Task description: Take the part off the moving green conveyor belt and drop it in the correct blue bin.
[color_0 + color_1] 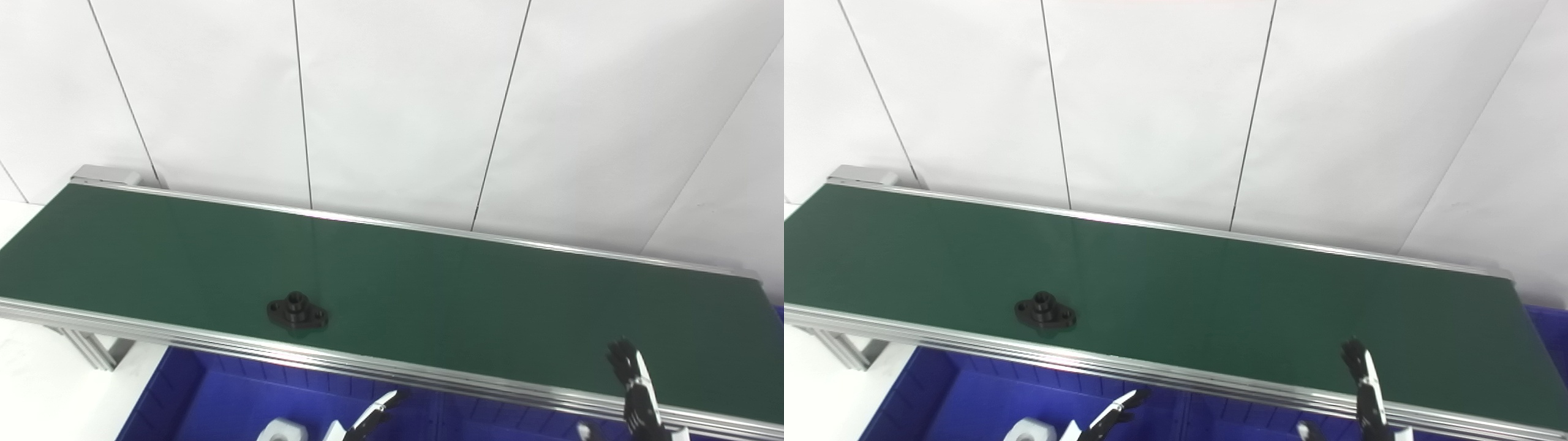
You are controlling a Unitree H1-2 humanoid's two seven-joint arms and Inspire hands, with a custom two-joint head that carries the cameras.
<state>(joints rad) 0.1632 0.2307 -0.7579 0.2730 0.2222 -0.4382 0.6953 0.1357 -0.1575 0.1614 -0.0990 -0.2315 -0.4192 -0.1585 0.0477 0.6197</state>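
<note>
My right robot hand (634,383) stands upright over the near edge of the green belt (465,294), fingers pointing up and spread, holding nothing. My left robot hand (370,419) barely shows at the bottom edge above the blue bin (214,398); its fingers look apart, though I can't be sure. The black part (297,312) lies on the belt, well left of my right hand and just left of my left.

Both hands are cut off at the bottom edge: of the left hand (370,418) only fingertips show, of the right hand (634,392) only upright fingers, open and holding nothing; the left hand's grip can't be judged. The blue bin (184,398) lies mostly under the conveyor rail (429,376). A white part (282,430) inside it is cropped, its shape unclear
</note>
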